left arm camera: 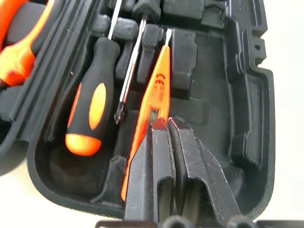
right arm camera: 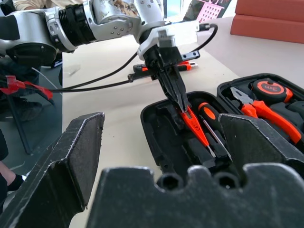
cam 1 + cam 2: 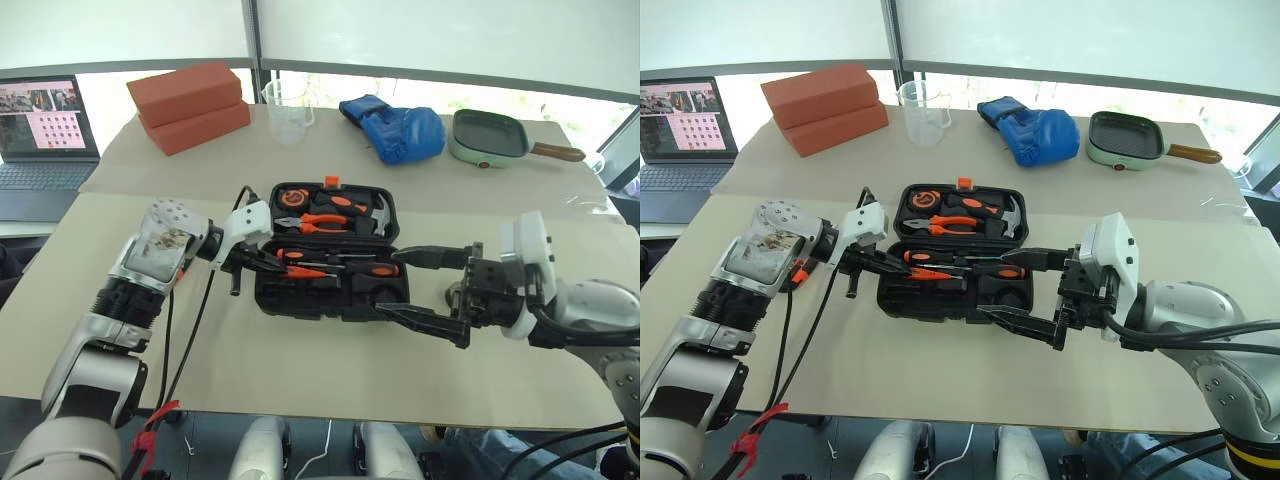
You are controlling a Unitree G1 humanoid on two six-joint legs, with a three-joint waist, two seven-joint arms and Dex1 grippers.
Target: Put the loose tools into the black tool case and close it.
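The counter (image 3: 300,370) carries the open tool case (image 3: 330,255). Over the case's near half, the left claw (image 1: 167,124) is pinched closed on the orange tester screwdriver (image 1: 156,90), which lies beside a screwdriver (image 1: 90,102). Right of the case, the right claw (image 3: 425,290) gapes wide, empty.

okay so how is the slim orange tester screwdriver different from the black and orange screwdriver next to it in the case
The tester screwdriver is slim, flat and all orange; the black-and-orange screwdriver has a fat, rounded handle. The shut left pincer presses its tips on the tester; nothing touches the other. Both lie side by side in the tool case, pointing the same way.
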